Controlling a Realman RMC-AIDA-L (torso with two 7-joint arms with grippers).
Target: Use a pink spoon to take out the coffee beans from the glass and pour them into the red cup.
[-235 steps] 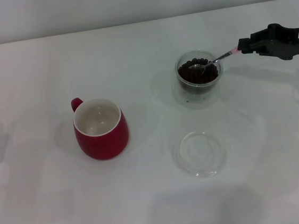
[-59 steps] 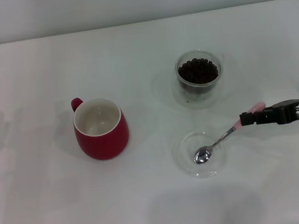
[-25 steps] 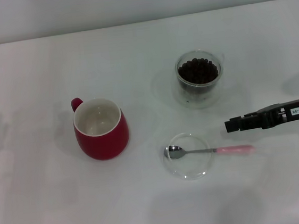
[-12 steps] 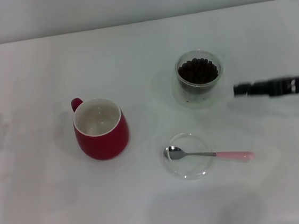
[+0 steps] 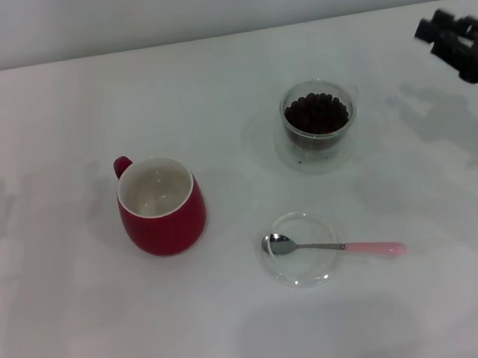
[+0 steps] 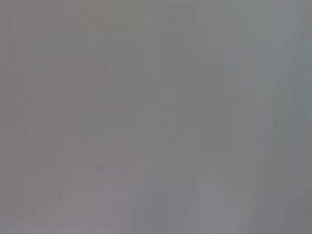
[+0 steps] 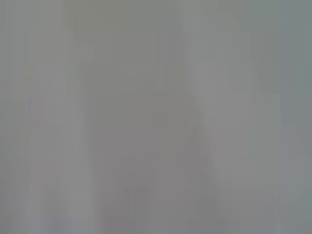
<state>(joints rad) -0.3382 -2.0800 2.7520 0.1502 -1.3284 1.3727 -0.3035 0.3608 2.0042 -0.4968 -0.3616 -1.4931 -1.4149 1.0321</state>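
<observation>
Spoon (image 5: 331, 244) is seen released, bowl in the dish (image 5: 302, 268) near the table's front edge. Right gripper (image 5: 434, 30), far-right edge, fingers part open. Cup (image 5: 161, 205) empty; beans (image 5: 318, 112) in glass (image 5: 319, 124). No regrasp looks necessary next.

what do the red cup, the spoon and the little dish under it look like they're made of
The red cup looks like glazed ceramic: glossy dark red outside, white inside. The pink spoon has a shiny, mirror-like bowl, likely metal, and a matte pale pink handle, perhaps plastic or coated. The shallow dish is see-through with a bright rim, probably glass.
</observation>
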